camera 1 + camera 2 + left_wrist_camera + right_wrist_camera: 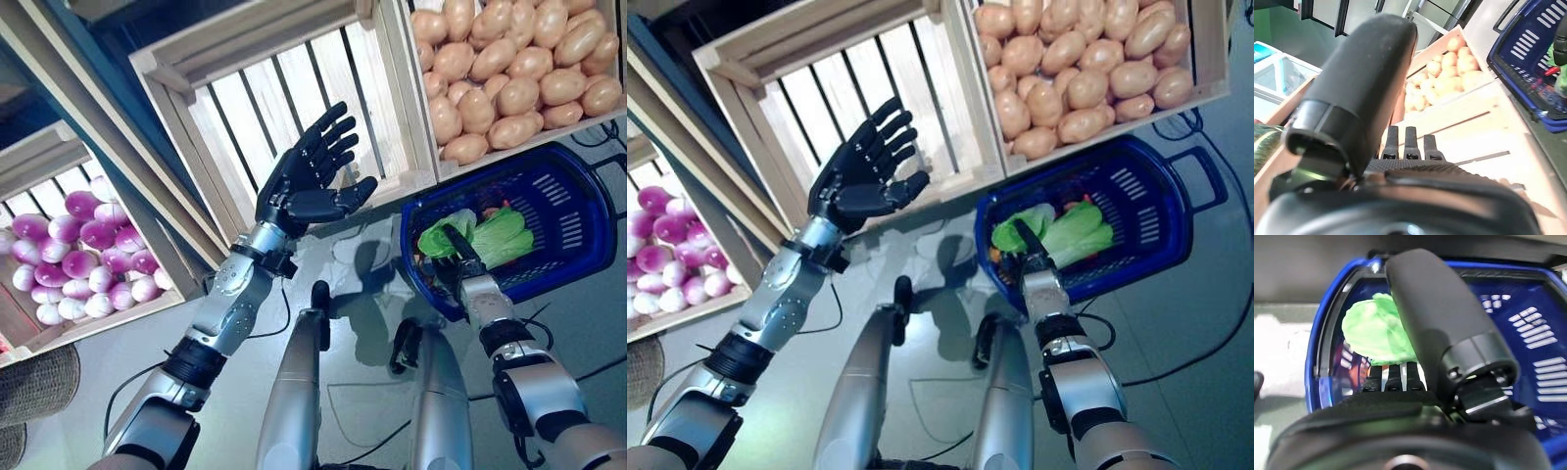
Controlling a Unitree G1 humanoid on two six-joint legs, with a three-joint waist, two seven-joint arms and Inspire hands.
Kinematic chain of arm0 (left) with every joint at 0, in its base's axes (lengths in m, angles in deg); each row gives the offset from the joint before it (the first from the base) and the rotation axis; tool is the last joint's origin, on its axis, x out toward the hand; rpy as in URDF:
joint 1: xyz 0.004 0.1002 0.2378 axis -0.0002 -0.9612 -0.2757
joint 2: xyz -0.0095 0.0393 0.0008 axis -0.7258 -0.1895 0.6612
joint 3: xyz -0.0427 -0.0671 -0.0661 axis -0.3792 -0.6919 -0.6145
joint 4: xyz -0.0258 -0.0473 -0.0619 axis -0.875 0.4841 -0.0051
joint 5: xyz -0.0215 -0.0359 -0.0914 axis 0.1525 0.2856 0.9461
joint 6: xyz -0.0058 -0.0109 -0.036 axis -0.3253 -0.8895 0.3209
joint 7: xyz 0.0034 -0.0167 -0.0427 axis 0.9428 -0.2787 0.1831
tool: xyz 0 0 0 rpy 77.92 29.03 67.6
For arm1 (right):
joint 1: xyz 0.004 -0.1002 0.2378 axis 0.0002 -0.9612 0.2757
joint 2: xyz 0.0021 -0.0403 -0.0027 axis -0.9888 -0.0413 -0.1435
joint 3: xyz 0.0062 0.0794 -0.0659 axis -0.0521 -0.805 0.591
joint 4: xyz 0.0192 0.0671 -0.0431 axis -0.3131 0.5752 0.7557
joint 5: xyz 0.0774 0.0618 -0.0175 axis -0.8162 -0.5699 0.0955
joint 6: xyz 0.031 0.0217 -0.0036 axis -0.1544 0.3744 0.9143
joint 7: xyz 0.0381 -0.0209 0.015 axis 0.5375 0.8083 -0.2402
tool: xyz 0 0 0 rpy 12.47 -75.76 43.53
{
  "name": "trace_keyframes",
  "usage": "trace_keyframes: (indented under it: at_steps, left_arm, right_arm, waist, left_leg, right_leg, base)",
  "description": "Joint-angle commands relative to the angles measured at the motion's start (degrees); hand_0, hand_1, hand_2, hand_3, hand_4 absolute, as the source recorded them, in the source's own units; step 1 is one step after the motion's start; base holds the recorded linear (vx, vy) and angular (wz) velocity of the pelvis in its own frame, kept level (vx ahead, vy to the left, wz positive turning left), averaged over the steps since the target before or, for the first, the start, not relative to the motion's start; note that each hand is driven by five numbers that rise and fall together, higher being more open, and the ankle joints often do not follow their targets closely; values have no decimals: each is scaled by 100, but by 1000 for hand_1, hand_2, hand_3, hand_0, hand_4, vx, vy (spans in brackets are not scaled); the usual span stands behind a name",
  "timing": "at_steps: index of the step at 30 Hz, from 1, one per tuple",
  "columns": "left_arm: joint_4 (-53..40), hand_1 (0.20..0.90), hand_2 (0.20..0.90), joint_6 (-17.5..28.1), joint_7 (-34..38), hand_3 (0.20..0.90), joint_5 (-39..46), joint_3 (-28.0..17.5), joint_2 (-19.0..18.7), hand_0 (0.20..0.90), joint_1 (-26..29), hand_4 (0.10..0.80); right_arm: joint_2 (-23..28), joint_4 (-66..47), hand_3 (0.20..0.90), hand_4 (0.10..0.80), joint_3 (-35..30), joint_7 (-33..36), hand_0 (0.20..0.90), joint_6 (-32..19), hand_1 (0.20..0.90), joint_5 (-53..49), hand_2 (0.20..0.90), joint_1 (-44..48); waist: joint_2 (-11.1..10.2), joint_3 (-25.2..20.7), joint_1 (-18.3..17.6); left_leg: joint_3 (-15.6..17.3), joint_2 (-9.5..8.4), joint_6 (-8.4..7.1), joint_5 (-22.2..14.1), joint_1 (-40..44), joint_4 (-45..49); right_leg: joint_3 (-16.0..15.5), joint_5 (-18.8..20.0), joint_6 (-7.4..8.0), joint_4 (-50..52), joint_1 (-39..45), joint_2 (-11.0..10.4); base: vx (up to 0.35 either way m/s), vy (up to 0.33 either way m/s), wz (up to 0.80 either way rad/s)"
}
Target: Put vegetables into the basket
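The blue plastic basket (578, 230) stands on the floor below the stand and holds green leafy vegetables (502, 235) and something red. It also shows in the right wrist view (1327, 357) and the left wrist view (1528, 58). My right hand (453, 257) is at the basket's near rim, fingers straight, open and empty. My left hand (312, 174) is raised in front of an empty wooden crate (265, 108), fingers spread, open and empty.
The wooden stand holds a crate of potatoes (509, 78) above the basket and a crate of purple-white round vegetables (78, 255) at the left. A woven thing (34, 392) lies at the lower left. Grey floor lies between stand and basket.
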Motion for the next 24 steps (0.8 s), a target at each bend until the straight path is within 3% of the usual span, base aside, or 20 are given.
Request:
trace_keyframes:
  at_steps: [1, 6, 10, 15, 18, 24]
  left_arm:
    - [-728, 900, 900, 217, -138, 900, 310, -138, 3, 900, 322, 800]
    - [-648, 900, 900, -148, -160, 900, 519, -137, 85, 900, -21, 800]
    - [-561, 900, 900, -291, -100, 900, 377, -91, 261, 900, -417, 800]
    - [-450, 900, 900, -585, -566, 900, 378, -181, 421, 900, -977, 800]
    - [-364, 900, 900, -732, -747, 900, 342, -250, 456, 900, -1195, 800]
    - [-86, 900, 900, -1078, -1058, 900, -266, -391, 438, 900, -1973, 800]
  right_arm:
    - [-10, -519, 900, 800, -49, 406, 900, -421, 900, 683, 900, 141]
    - [-110, -964, 900, 800, 187, 592, 900, -564, 900, 1321, 900, -494]
    - [-74, -1515, 900, 800, 442, 1141, 900, -500, 900, 2645, 900, -1100]
    - [271, -1829, 900, 800, 635, 1516, 900, 172, 900, 4515, 900, -1873]
    - [448, -1760, 900, 800, 663, 1617, 900, 582, 900, 5319, 900, -2202]
    - [398, -1584, 900, 800, 560, 961, 900, 1026, 900, 6112, 900, -3228]
  waist:
    - [12, -388, 77]
    - [-124, -774, 69]
    - [-172, -1061, 10]
    - [-189, -1534, -40]
    - [-212, -1746, -54]
    - [-295, -2319, -90]
  left_leg:
    - [198, -220, 169, -787, 853, -35]
    - [132, -249, 190, -475, 1522, -918]
    - [104, -227, 169, -134, 2201, -1924]
    - [215, -120, 142, 282, 3052, -3240]
    - [274, -80, 127, 336, 3294, -3462]
    - [509, 44, 134, 261, 3796, -3654]
  right_leg:
    - [62, 1344, 53, -1692, 906, 50]
    - [-98, 1657, 81, -2751, 1661, 81]
    - [-238, 1977, 157, -3811, 2418, 146]
    - [-354, 2368, 295, -4979, 3250, 243]
    - [-397, 2483, 342, -5235, 3478, 248]
    - [-422, 2611, 418, -5549, 3913, 225]
  base:
    - [96, -12, 5]
    - [72, -15, 0]
    - [95, -12, -6]
    - [95, 5, -11]
    - [77, -6, -6]
    - [144, 3, -2]
